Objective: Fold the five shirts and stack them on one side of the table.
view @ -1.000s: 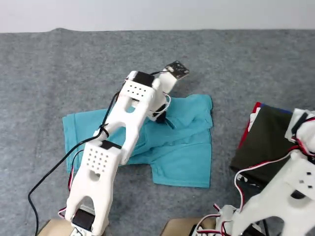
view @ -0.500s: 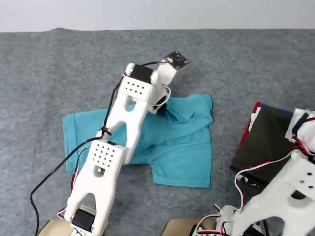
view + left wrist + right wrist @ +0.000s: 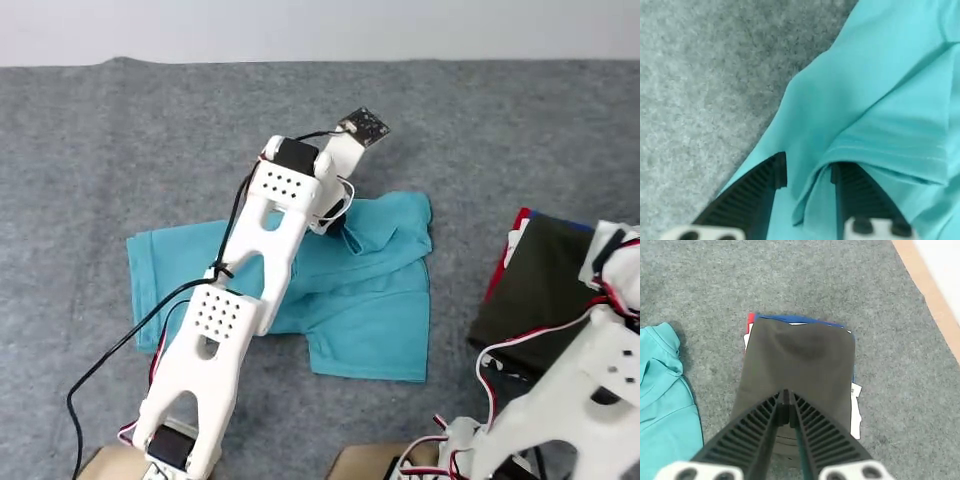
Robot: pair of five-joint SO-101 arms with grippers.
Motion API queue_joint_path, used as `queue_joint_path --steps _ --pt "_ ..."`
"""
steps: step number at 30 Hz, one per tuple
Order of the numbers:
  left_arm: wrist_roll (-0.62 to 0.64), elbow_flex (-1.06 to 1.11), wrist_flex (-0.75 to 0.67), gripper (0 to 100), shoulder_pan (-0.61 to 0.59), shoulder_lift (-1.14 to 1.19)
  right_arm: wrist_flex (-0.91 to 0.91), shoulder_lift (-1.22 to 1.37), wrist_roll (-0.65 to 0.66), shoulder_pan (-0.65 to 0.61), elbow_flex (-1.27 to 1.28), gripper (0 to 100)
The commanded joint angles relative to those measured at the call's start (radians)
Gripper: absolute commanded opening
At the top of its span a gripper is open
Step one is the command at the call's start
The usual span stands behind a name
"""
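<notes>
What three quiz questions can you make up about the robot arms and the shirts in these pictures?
1. Pick one: the topmost folded shirt is (a) dark olive, (b) yellow, (c) pink.
2. True or false: the right tool is wide open.
3. Fill in: the left tool is open over the ___ shirt.
Key: 1 a; 2 false, it is shut; 3 teal, the teal shirt.
</notes>
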Motion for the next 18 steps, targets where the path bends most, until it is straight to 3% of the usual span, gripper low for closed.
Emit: queue_joint_path --steps 1,13,18 --pt "0.011 -0.03 0.034 15 -0.023 -0.012 0.041 -0.022 -0.006 0.002 0.003 0.9" --pt "0.025 -0.027 0.052 15 -0.121 -0.012 0.041 -0.021 -0.009 0.002 0.003 0.9" --pt "0.051 -0.027 0.055 15 -0.106 -0.018 0.041 -0.022 -0.011 0.002 0.02 0.9"
